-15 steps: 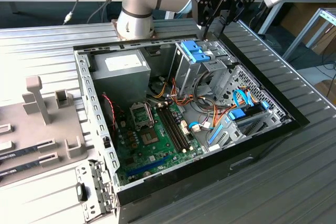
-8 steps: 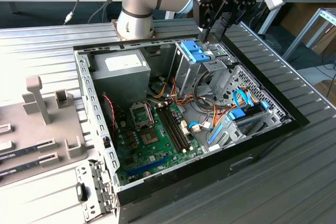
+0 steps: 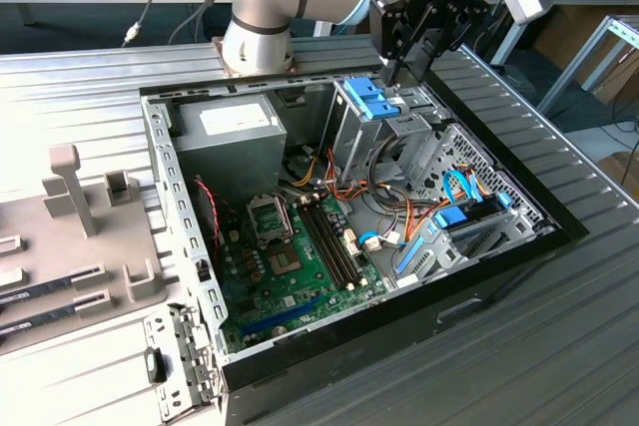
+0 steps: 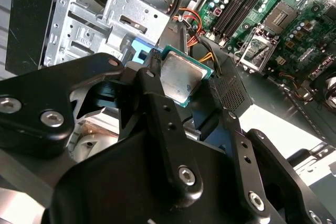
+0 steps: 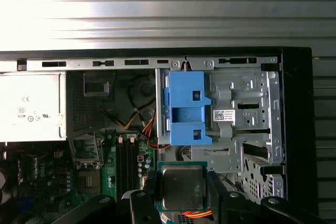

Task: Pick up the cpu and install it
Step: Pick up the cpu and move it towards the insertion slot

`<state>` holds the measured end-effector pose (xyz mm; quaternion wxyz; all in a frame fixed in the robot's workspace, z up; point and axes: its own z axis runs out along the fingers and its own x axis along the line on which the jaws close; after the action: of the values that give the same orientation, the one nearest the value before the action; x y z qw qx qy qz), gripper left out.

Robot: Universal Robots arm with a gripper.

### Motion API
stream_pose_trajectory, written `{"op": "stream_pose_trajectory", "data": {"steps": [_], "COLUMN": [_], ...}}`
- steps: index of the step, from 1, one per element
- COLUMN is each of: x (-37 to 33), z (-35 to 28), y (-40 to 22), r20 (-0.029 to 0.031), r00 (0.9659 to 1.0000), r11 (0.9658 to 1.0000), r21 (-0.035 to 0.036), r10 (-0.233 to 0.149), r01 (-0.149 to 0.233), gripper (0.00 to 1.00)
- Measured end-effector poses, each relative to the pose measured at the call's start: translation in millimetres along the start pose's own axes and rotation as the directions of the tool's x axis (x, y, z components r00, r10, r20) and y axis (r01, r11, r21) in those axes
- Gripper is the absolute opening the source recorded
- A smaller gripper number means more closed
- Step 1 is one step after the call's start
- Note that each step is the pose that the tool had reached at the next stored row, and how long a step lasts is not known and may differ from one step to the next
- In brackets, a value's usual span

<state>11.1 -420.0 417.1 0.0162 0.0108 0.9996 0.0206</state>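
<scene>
The pincer (image 3: pixel 403 69) is closed on the cpu (image 4: pixel 181 80), its two black fingers (image 5: pixel 215 188) pressing opposite edges of the silvery, green-rimmed chip, which sits flat between them and touches nothing else. Just beneath the pincer is the blue drive bracket (image 3: pixel 371 102) of the open computer case (image 3: pixel 190 246), which rests on the ribbed table (image 3: pixel 559 336). The motherboard's socket (image 3: pixel 268 218) lies lower than the pincer and well apart from it, toward the exterior view's left.
</scene>
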Motion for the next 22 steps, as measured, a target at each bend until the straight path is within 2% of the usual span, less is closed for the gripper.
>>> {"op": "stream_pose_trajectory", "data": {"steps": [22], "x": [-0.1], "z": [2.8], "y": [-11.8], "r20": [0.0000], "r00": [1.0000], "r11": [1.0000], "r21": [0.0000], "r10": [0.000], "r01": [0.000], "gripper": [0.47]}}
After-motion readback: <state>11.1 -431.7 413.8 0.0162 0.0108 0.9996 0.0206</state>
